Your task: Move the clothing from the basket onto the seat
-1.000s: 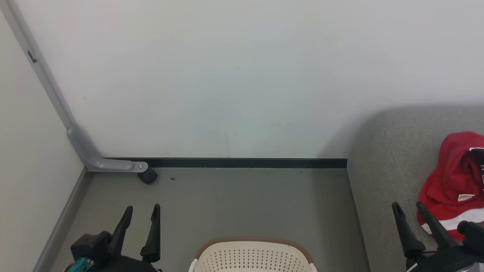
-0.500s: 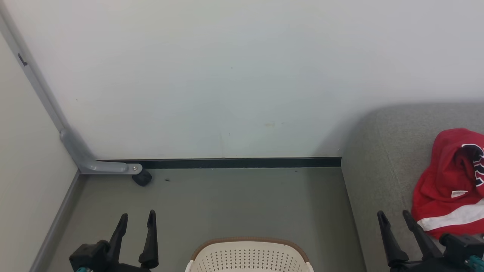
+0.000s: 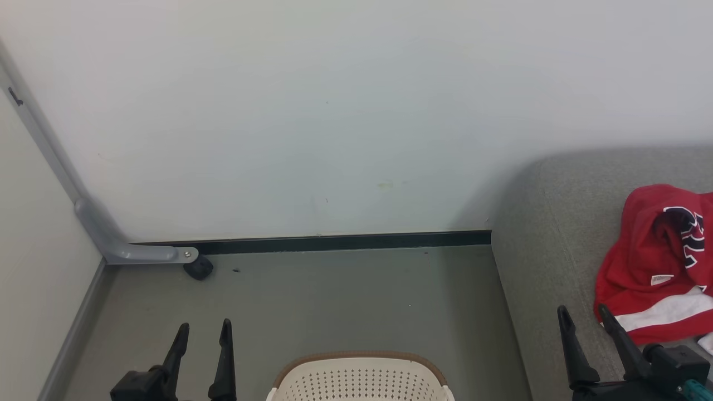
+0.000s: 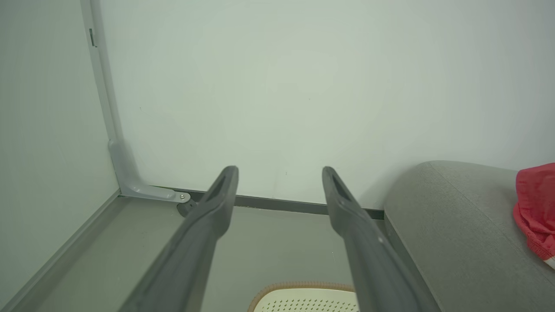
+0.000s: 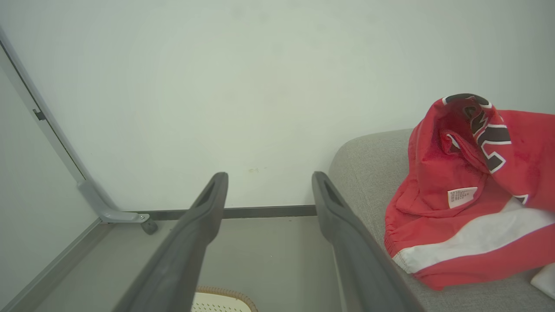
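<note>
**Both pincers released and empty; one red garment on the seat**

We find the left pincer released, its two fingers parted and pointing up, with nothing between them. The right pincer is likewise released and empty, its two fingers over the front part of the seat.

We judge this a ready posture, with one pincer on each side of the basket and each free to reach into it. The basket stands on the floor between them, near the seat. We see its far wall and brown rim. Its inside is cut off, so we cannot count what remains there.

Just beyond the right pincer, one piece of clothing lies crumpled on the seat, apart from the fingers, as a garment let go there would lie. We cannot identify a small white scrap beside it.

Count: two pincers, four fingers, one basket, one seat, one garment in sight.
</note>
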Robot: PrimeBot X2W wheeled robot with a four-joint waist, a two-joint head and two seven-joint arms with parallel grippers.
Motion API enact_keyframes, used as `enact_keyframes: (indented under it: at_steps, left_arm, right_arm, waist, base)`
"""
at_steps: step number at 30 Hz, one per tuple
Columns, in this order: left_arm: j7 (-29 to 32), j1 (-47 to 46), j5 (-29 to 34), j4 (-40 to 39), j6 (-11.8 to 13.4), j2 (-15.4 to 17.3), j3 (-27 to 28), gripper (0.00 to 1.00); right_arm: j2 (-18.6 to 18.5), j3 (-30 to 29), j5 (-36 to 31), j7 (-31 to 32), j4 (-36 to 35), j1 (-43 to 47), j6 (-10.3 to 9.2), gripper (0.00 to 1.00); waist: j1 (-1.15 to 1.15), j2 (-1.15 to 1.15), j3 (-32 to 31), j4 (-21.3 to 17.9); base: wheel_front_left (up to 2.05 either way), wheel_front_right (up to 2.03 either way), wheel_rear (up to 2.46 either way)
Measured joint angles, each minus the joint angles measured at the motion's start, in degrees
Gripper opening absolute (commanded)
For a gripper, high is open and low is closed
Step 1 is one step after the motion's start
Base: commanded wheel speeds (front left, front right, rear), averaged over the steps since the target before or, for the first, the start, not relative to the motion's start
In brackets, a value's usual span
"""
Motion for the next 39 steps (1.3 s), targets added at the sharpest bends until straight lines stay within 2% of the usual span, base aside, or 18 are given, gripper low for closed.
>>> enact_keyframes:
  at_steps: [15,29,39]
  left_arm:
    - [0.0,0.01,3.04,-0.42,-0.01,-1.33,1.67,1.0]
    - [0.0,0.01,4.14,-0.38,-0.16,-2.23,3.52,1.0]
    - [0.0,0.01,4.77,-0.18,-1.21,-3.0,4.61,1.0]
  right_arm:
    - [2.02,-2.43,-3.43,0.0,-0.71,0.94,0.11,1.0]
    - [3.93,-4.72,-5.64,-0.01,-0.65,0.97,2.14,1.0]
    - [5.21,-6.36,-6.84,-0.01,-0.23,1.02,3.33,1.0]
  waist:
    - [0.0,0.0,0.53,-0.59]
    - [0.0,0.0,0.63,-0.88]
    - [0.0,0.0,0.55,-0.97]
  base:
    - [0.0,0.0,0.0]
    - [0.0,0.0,0.0]
    - [0.0,0.0,0.0]
